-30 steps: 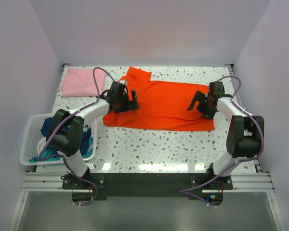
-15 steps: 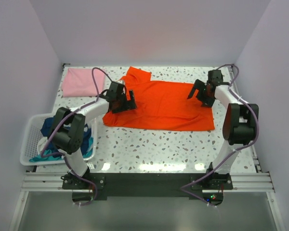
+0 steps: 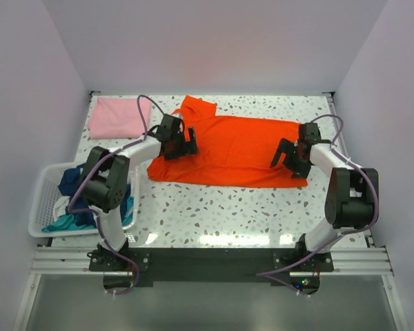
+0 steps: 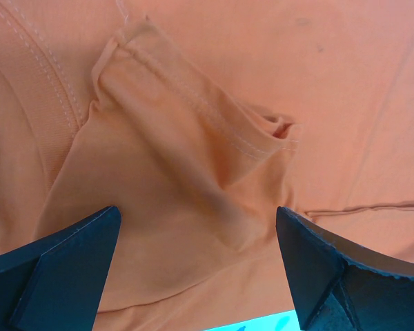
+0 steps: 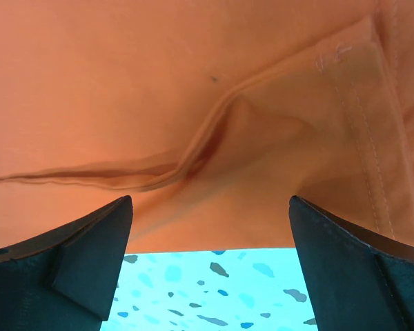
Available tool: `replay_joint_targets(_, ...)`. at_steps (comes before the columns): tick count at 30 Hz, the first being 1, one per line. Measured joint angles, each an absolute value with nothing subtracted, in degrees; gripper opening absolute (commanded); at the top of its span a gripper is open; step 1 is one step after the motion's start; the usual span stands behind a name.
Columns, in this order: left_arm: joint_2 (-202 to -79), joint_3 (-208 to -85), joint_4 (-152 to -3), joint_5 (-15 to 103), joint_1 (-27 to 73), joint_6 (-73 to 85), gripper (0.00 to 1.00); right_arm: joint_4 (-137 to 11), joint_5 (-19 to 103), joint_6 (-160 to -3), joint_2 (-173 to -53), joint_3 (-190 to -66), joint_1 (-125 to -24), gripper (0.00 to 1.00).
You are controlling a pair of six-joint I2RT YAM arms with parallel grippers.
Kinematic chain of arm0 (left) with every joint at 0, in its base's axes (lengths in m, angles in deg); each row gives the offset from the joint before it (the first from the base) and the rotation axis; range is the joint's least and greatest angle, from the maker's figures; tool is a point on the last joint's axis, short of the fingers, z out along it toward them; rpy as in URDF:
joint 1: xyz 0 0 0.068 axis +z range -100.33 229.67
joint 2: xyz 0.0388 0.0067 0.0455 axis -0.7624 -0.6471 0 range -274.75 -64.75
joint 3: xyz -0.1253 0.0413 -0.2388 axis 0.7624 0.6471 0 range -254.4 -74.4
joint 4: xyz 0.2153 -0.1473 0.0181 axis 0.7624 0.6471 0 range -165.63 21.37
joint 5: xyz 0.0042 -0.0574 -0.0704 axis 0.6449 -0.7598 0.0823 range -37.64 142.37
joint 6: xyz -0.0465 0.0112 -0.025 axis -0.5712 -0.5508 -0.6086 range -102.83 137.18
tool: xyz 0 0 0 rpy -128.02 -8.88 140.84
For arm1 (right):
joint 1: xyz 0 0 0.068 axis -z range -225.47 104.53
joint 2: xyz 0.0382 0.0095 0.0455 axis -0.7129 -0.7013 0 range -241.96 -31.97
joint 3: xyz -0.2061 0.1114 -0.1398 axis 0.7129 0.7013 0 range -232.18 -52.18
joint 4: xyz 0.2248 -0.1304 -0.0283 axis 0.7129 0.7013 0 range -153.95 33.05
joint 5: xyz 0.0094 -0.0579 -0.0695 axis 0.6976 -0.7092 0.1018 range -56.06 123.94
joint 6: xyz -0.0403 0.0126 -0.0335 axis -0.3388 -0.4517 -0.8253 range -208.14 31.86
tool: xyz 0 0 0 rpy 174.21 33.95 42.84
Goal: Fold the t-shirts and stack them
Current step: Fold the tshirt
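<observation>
A bright orange-red t-shirt [image 3: 234,148] lies spread flat on the middle of the table. My left gripper [image 3: 185,145] is open over its left part near a sleeve; in the left wrist view [image 4: 196,276] the jaws stand wide apart above a puckered sleeve fold [image 4: 193,158]. My right gripper [image 3: 285,154] is open over the shirt's right end; in the right wrist view [image 5: 210,269] the jaws straddle the shirt's hem edge [image 5: 248,227] and bare table. A folded pale pink t-shirt [image 3: 114,117] lies at the back left. Dark blue [image 3: 72,181] and teal [image 3: 62,222] shirts lie in the basket.
A white slatted basket [image 3: 38,200] stands at the table's left edge, beside the left arm. Speckled table [image 3: 228,214] shows in front of the orange shirt. White walls close in the back and both sides.
My right gripper swung to the shirt's back right corner and has now come back toward the front, over the right end. My left gripper has stayed in about the same place. Both stay open.
</observation>
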State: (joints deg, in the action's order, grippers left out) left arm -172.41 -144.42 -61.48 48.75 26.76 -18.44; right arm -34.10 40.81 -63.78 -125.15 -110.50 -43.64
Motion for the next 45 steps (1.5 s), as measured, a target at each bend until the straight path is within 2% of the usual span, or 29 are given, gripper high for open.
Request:
replay_joint_targets(4,-172.8,-142.9,-61.4,48.7,26.8,-18.8,1.0,-35.1,40.8,-63.7,-127.5,-108.6,-43.6,0.99)
replay_joint_targets(10,-167.4,-134.9,-65.0,48.6,26.7,-19.7,1.0,-38.3,40.3,-63.4,-124.4,-104.5,-43.6,0.99)
replay_joint_targets(19,-155.1,-120.6,-67.0,47.8,25.8,-23.0,1.0,-36.5,39.2,-60.4,-109.9,-91.7,-43.5,0.99)
replay_joint_targets(24,-148.5,-116.8,-61.5,50.2,22.9,-24.7,1.0,-30.9,39.2,-60.2,-103.8,-88.7,-43.5,0.99)
replay_joint_targets(33,-146.9,-130.1,-52.4,58.8,16.0,-25.1,1.0,-25.6,39.2,-63.3,-98.6,-95.7,-43.4,0.99)
replay_joint_targets(39,-156.0,-141.4,-51.1,60.2,12.3,-23.9,1.0,-23.9,38.3,-64.2,-98.6,-96.7,-43.4,0.99)
replay_joint_targets(42,-161.5,-144.6,-49.8,61.0,11.6,-23.7,0.95,-23.2,37.7,-64.3,-98.8,-96.7,-43.4,0.99)
replay_joint_targets(45,-165.6,-145.6,-48.4,61.5,11.0,-23.7,0.79,-22.7,36.4,-64.4,-98.8,-96.7,-43.4,0.99)
